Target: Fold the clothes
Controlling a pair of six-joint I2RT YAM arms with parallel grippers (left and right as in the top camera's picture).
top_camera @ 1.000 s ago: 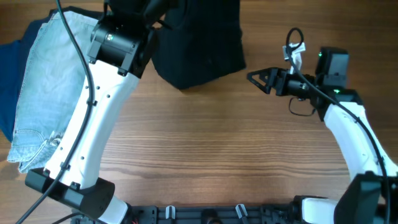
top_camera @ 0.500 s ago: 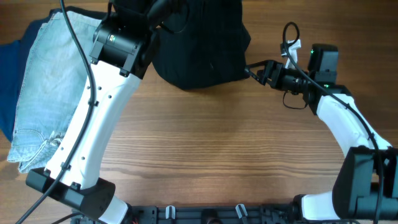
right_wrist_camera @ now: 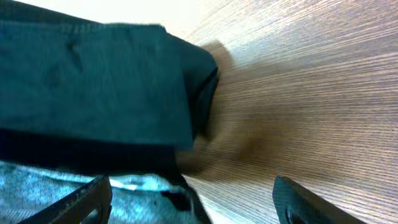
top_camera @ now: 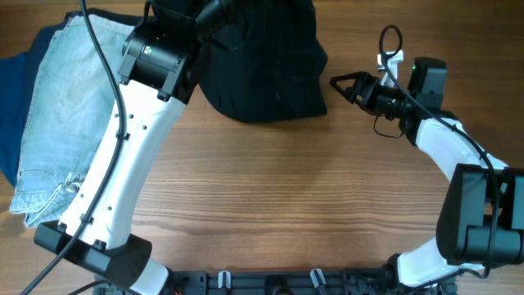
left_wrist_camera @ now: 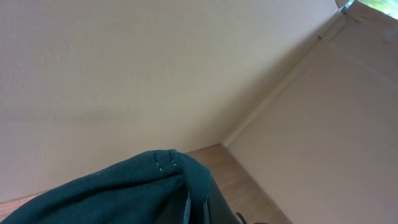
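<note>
A dark garment (top_camera: 266, 61) hangs and bunches at the table's far edge, held up at its top by my left gripper (top_camera: 214, 8). In the left wrist view the jaws are shut on a fold of its dark green cloth (left_wrist_camera: 143, 186). My right gripper (top_camera: 337, 83) is open and empty just right of the garment's lower right corner, not touching it. In the right wrist view its fingers (right_wrist_camera: 87, 199) stand wide apart, with the garment (right_wrist_camera: 99, 81) ahead over the wood.
Light blue jeans (top_camera: 61, 115) lie at the far left over a dark blue cloth (top_camera: 16, 98). My left arm (top_camera: 123, 164) crosses the left half of the table. Bare wood (top_camera: 311, 188) fills the middle and right.
My right gripper reached the garment's right corner, then drew back right, open and empty. The garment's lower edge shifted slightly. The left gripper kept its hold.
</note>
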